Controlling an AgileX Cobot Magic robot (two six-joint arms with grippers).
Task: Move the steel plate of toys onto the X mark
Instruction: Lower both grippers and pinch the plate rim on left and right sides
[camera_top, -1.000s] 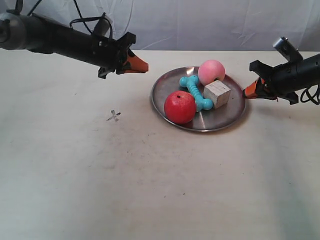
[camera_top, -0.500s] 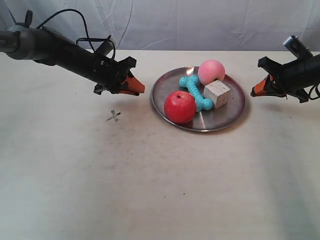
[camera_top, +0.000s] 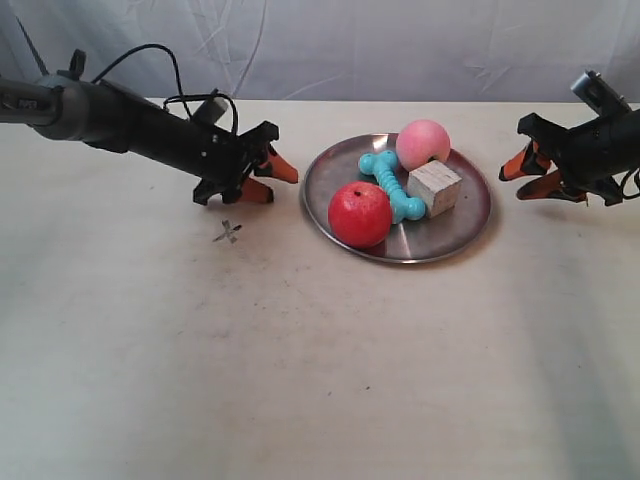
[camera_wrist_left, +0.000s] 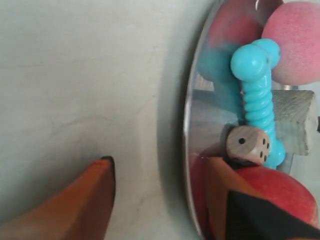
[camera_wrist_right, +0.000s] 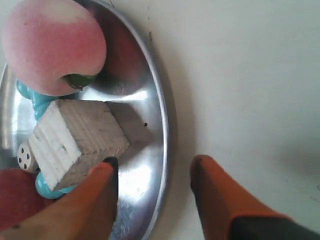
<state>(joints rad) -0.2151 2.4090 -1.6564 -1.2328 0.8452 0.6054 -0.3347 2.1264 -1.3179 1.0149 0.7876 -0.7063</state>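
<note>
The steel plate (camera_top: 462, 222) lies on the table with the red apple-like ball (camera_top: 359, 214), pink peach-like ball (camera_top: 423, 144), turquoise bone (camera_top: 391, 186) and wooden cube (camera_top: 434, 187) on it. The die (camera_wrist_left: 247, 145) sits between bone and apple; the exterior view hides it. The X mark (camera_top: 228, 232) is drawn left of the plate. My left gripper (camera_top: 268, 180) is open just beside the plate's left rim (camera_wrist_left: 187, 150), which runs between its fingers in the wrist view. My right gripper (camera_top: 522, 177) is open at the right rim (camera_wrist_right: 162, 130), both fingers outside the dish.
The beige table (camera_top: 320, 380) stretches wide in front of the plate. A white cloth backdrop (camera_top: 400, 50) hangs behind. The left arm (camera_top: 120, 120) with a looping black cable (camera_top: 170, 60) reaches in just above the X mark.
Both grippers have gone from shut to open. The left gripper came down and forward beside the plate's left rim. The right gripper drew slightly away from the right rim. The plate has not moved.
</note>
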